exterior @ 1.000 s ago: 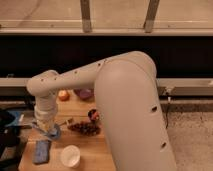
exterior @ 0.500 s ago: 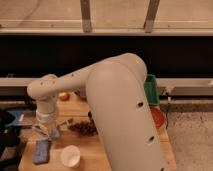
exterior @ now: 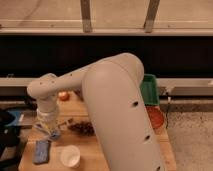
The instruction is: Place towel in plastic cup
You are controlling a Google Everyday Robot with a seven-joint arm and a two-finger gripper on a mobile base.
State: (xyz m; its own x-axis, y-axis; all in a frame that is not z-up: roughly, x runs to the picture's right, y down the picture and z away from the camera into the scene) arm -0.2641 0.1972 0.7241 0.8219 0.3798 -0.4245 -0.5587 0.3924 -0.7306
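A white plastic cup [exterior: 70, 156] stands upright at the front of the wooden table [exterior: 95, 150]. A blue folded cloth-like thing [exterior: 41, 151], probably the towel, lies flat just left of the cup. My gripper [exterior: 48, 129] points down at the table's left side, above and behind the blue thing and left of the cup. Its tip sits over something pale and bluish that I cannot identify. My large white arm [exterior: 110, 105] fills the middle of the view and hides much of the table.
An orange round fruit [exterior: 63, 96] lies at the back of the table. A dark clump [exterior: 82, 128] lies right of the gripper. A green bin [exterior: 149, 90] and a red bowl [exterior: 155, 117] are at the right. Dark objects [exterior: 10, 131] stand off the left edge.
The arm's bulk has swung left and back, uncovering the green bin and red bowl. The gripper stays over the table's left side, slightly lower. Cup and blue thing have not moved.
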